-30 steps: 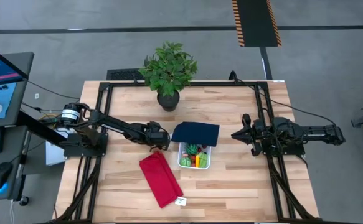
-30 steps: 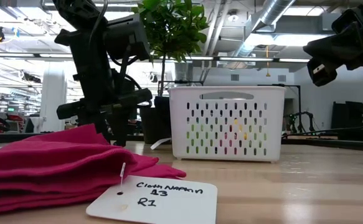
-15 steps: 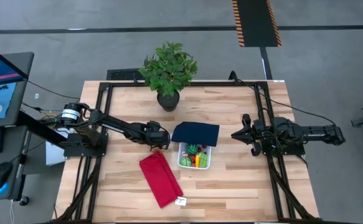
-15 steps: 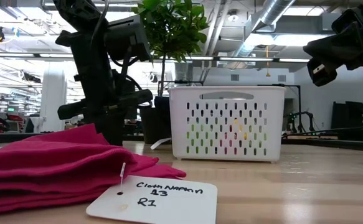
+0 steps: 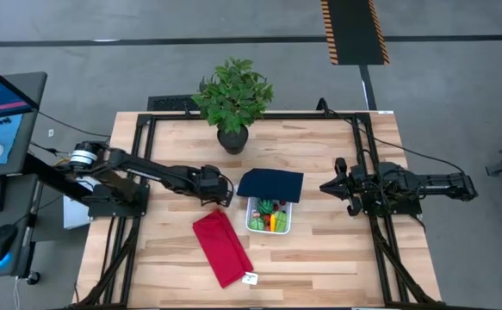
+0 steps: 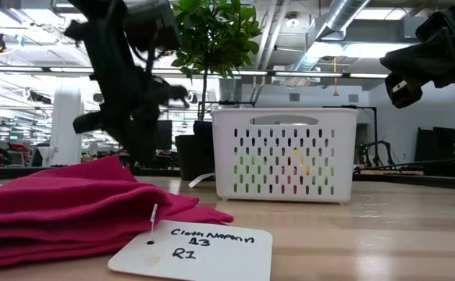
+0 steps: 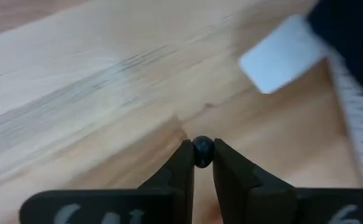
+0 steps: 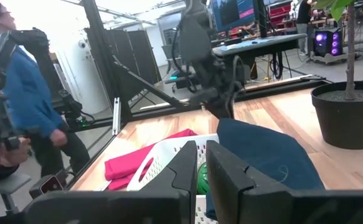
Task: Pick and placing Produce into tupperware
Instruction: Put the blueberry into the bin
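On the table [image 5: 337, 250], one left hand [image 7: 203, 155] pinches one dark berry [image 7: 203, 149].

We are looking at a robotics lab or industrial workshop: a wooden worktop [image 5: 337, 241] on a black frame stands on a grey concrete floor [image 5: 457, 77] with hazard striping [image 5: 354, 30], exposed ceiling ducts [image 6: 344, 19] and strip lights overhead, a monitor [image 5: 1, 112] beside the left edge, and a person [image 8: 25, 93] among equipment racks.
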Robot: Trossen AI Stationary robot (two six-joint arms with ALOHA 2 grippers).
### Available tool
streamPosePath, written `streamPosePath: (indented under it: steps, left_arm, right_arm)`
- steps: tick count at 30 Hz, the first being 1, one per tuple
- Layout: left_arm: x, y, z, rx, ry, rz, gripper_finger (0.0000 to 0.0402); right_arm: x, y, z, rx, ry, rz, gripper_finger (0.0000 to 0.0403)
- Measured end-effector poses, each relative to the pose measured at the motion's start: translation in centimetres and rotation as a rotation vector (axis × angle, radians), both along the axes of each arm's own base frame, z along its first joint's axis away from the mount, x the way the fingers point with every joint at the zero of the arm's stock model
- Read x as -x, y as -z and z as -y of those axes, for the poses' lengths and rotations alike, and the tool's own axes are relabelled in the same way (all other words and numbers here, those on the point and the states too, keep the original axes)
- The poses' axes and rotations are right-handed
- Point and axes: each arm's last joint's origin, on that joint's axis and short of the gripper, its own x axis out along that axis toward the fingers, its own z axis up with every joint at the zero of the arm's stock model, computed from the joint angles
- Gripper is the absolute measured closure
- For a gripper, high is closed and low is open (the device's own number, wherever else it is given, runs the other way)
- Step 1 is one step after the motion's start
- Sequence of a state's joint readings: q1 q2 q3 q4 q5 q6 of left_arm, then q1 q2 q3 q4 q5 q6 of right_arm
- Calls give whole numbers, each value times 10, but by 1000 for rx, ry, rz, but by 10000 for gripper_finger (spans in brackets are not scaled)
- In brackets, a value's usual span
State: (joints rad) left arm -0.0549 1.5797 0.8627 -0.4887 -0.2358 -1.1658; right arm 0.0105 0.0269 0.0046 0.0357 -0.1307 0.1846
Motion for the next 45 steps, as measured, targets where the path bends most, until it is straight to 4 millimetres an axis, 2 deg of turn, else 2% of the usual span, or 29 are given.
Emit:
streamPosePath:
  steps: [5,9,19,26,31,41,45]
  left_arm:
    - [6,-22,9,12,56,82,368]
    - [2,-34,18,-1,132,194,361]
    - [-13,-48,50,-64,384,408,359]
    - [-21,-51,62,-38,383,519,359]
    - [-36,-45,66,-21,417,501,359]
    - [-88,-53,79,-76,516,345,358]
    - [-105,-46,82,-81,519,245,348]
  right_arm:
    - [0,0,0,0,0,0,344]
    - [0,0,0,0,0,-1,344]
    - [0,0,0,0,0,0,344]
    - [0,0,0,0,0,0,344]
    - [0,0,0,0,0,0,344]
    - [0,0,0,0,0,1,344]
    - [0,0,0,0,0,1,344]
